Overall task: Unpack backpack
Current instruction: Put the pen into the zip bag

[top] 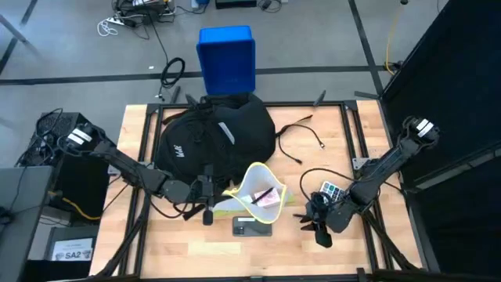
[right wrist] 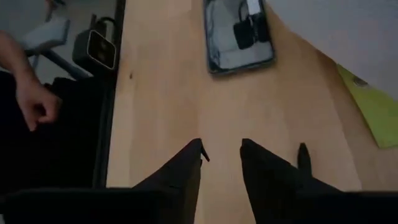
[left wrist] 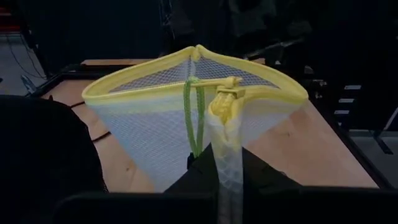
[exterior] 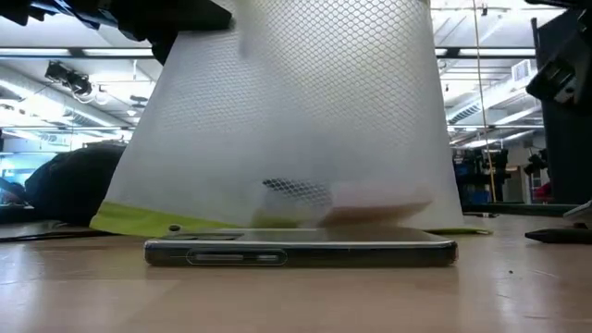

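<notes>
Backpack [top: 213, 133] lying just behind left gripper [top: 210, 190], pinching mesh pouch [top: 261, 194]; right gripper [right wrist: 221, 155] hovering spread.

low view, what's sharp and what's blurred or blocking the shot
Low view: the phone lying flat on the table is sharp, while the white mesh pouch behind it fills most of the picture, its contents only soft smears through the mesh; the backpack at left is dark against bright ceiling lights.
</notes>
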Controlling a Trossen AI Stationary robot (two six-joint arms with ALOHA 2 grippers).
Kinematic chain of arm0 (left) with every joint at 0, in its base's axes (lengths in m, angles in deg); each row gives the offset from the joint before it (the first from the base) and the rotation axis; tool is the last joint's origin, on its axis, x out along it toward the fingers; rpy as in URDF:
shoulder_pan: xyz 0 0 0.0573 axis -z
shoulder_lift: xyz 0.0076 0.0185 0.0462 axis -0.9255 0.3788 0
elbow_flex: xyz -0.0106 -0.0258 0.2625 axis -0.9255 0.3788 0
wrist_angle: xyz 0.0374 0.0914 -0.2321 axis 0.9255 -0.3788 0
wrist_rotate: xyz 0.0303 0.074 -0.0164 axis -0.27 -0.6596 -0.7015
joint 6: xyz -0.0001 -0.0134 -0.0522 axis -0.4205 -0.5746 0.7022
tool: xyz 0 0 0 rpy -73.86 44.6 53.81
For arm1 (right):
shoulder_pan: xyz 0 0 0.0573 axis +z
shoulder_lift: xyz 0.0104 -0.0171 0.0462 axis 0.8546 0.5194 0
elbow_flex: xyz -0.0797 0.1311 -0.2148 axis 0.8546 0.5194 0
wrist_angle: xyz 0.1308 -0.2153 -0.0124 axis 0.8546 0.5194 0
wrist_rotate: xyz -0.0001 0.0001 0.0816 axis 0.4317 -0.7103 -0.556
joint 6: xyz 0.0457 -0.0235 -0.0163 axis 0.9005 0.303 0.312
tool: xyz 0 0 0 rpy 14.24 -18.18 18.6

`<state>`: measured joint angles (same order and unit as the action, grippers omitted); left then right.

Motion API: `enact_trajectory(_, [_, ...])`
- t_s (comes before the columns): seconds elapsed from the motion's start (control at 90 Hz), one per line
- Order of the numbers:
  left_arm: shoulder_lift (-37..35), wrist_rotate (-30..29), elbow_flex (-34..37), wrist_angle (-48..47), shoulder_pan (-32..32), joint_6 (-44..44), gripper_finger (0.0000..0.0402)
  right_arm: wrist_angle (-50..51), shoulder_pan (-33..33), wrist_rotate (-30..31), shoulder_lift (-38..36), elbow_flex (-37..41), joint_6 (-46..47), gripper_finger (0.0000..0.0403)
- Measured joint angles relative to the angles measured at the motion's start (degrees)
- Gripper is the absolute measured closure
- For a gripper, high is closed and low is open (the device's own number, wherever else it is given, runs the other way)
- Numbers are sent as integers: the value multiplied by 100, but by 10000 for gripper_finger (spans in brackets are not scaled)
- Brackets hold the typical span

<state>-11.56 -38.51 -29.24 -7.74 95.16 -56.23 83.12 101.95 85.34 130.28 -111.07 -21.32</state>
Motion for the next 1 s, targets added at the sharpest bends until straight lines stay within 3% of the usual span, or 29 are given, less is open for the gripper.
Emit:
enact_trajectory(0.244, [0, 0, 0, 1, 0, 1, 402, 1726, 61, 228, 126, -1252, -82, 319])
enact_trajectory(0.433, [0, 1, 1, 1, 0, 0, 402, 3142, 10, 190, 964, -2082, 224, 319])
enact_trajectory(0.7, [0, 1, 1, 0, 0, 0, 402, 3183, -240, -638, 2134, -2220, 514, 315])
enact_trajectory(1.0, [0, 1, 1, 0, 0, 2, 402, 3753, -353, -609, 1902, -2124, 387, 314])
